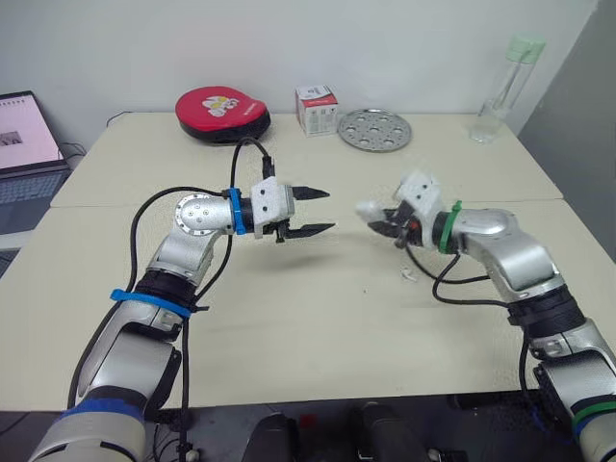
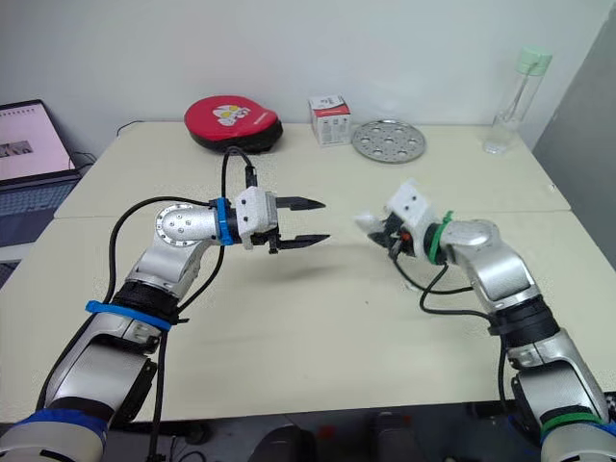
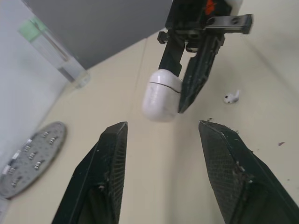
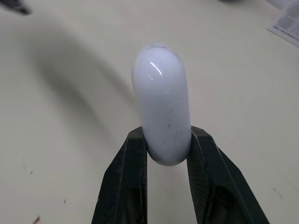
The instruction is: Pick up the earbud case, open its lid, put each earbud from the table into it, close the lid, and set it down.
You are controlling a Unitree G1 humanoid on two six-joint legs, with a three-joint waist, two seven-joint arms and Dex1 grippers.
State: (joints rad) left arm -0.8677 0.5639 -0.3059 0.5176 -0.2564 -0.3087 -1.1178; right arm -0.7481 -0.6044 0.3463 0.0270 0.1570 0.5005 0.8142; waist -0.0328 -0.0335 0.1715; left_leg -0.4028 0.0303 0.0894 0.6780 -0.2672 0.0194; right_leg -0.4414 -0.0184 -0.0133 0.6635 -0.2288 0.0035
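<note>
The white earbud case (image 1: 369, 208) hangs above the middle of the table with its lid closed. My right gripper (image 1: 383, 221) is shut on its lower end; in the right wrist view the two black fingers (image 4: 135, 168) clamp the case (image 4: 162, 107) from both sides. My left gripper (image 1: 329, 211) is open and empty. It points at the case from the left with a small gap between them. The left wrist view shows the case (image 3: 161, 95) just beyond the left gripper's spread fingers (image 3: 110, 163). One white earbud (image 1: 409, 275) lies on the table below the right wrist.
Along the far edge of the table (image 1: 289, 327) stand a red round pouch (image 1: 222, 113), a small white box (image 1: 317, 108), a perforated metal disc (image 1: 374, 129) and a clear bottle (image 1: 505, 87). A laptop (image 1: 24, 154) sits off the table's left side.
</note>
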